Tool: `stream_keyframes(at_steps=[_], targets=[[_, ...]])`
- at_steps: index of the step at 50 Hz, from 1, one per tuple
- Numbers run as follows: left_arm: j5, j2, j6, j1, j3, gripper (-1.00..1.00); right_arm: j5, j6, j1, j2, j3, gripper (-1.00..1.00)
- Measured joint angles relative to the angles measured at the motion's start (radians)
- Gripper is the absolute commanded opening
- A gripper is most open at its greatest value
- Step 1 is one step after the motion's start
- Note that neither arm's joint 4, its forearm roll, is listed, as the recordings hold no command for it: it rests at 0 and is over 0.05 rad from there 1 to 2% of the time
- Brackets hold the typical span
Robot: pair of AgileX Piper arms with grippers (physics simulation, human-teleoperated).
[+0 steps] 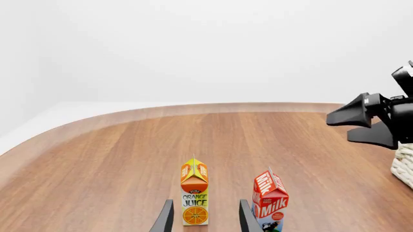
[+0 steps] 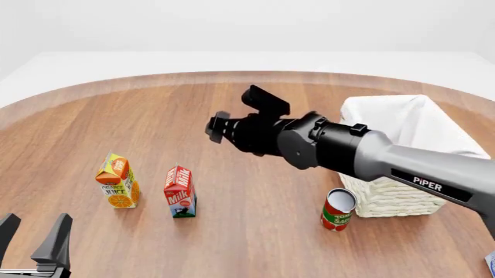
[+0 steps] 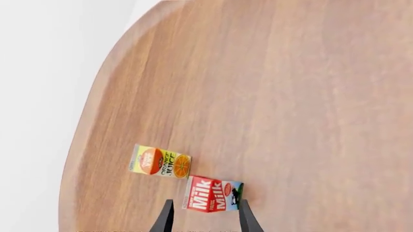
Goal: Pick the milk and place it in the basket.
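Front view gives me the whole layout: the milk (image 2: 180, 193), a gable-top carton with a red top and blue-and-white base, stands upright on the wood-grain counter (image 2: 116, 121) at about 8 o'clock from centre, just beside the orange juice carton (image 2: 118, 181) on its 9 o'clock side. At 3 o'clock sits the basket (image 2: 402, 194), white woven wicker with a white cloth lining, and a red tomato-sauce can (image 2: 338, 209) stands against its near corner. My right end effector (image 2: 219, 127) hangs above mid-counter; I cannot tell its spread here, but the right wrist view shows two dark fingers apart, the milk framed between them. My left end effector (image 2: 35, 240) sits at 7 o'clock, fingers apart, holding nothing. Every view shows both cartons' printed fronts.
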Motion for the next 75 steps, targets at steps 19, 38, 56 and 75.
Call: stream_keyframes(at_steps=[19,38,56,75], targets=[[0.000,0.000,0.000,0.000,0.000,1.00,-0.010,0.001,0.027,0.040,-0.021,1.00],[0.000,0.000,0.000,0.000,0.000,1.00,-0.022,0.010,0.056,0.104,-0.052,1.00],[0.000,0.000,0.000,0.000,0.000,1.00,0.010,-0.016,0.080,0.168,-0.108,1.00],[0.000,0.000,0.000,0.000,0.000,1.00,0.041,-0.039,0.100,0.231,-0.169,1.00]])
